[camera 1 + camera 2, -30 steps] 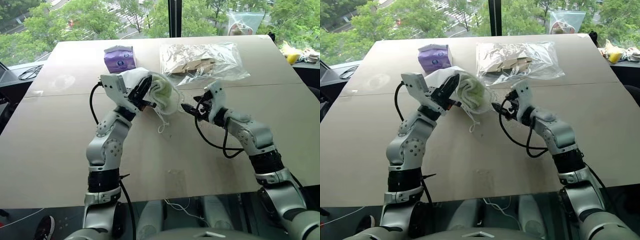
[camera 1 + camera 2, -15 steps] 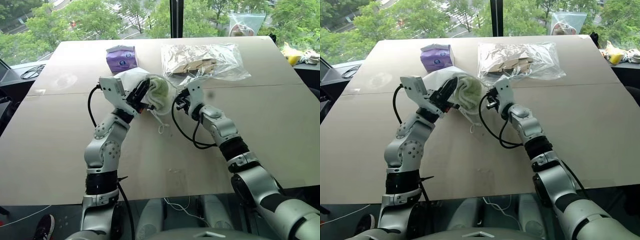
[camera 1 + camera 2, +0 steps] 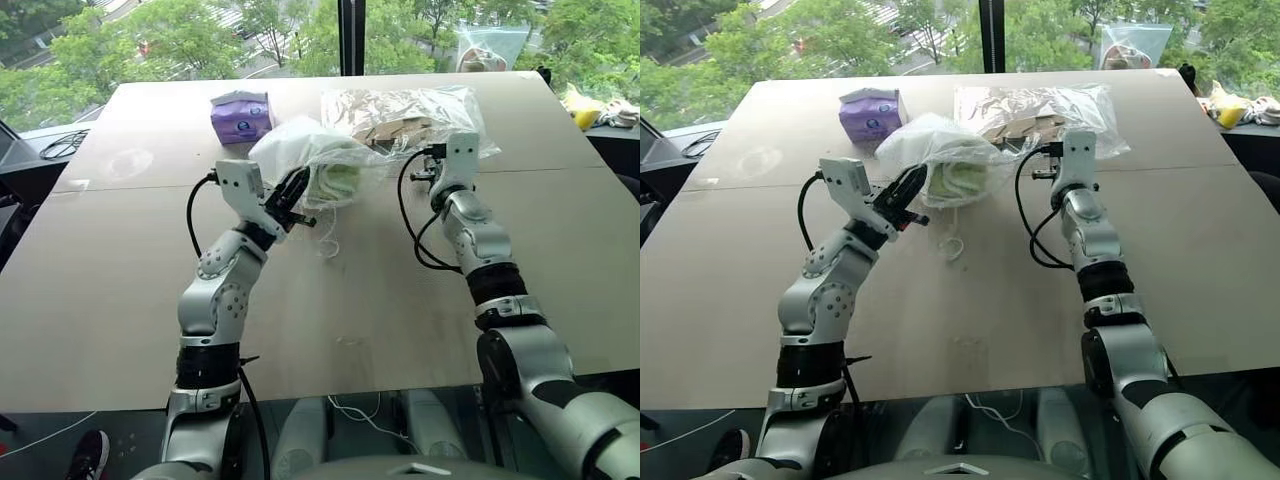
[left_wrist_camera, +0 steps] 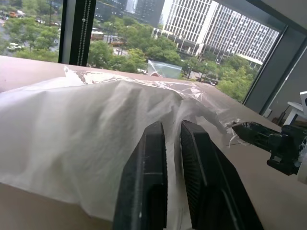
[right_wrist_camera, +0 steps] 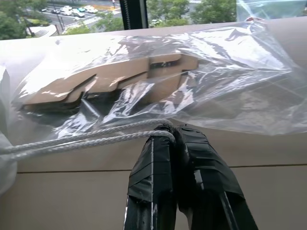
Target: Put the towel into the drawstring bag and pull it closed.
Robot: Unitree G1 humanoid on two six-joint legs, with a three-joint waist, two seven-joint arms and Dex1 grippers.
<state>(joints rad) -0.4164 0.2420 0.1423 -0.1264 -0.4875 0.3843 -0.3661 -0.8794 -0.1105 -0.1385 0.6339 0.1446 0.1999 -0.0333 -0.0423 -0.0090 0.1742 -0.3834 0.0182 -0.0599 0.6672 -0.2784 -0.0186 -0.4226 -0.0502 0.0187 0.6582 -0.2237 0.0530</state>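
R pincer (image 5: 173, 132) clamped on white cord (image 5: 72, 141); L pincer (image 4: 171, 132) pinching drawstring bag (image 3: 300, 150) w/ towel (image 3: 335, 180) inside.

Near half of desk (image 3: 330, 330) open for my arms. Far side blocked: drawstring bag (image 3: 300, 150) centre, clear plastic bag (image 3: 400, 115) touching behind it, purple tissue pack (image 3: 240, 118) left, taut cord (image 5: 81, 139) stretched across.

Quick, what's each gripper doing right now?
Left gripper: nearly closed, pinching the drawstring bag.
Right gripper: shut on the bag's cord.
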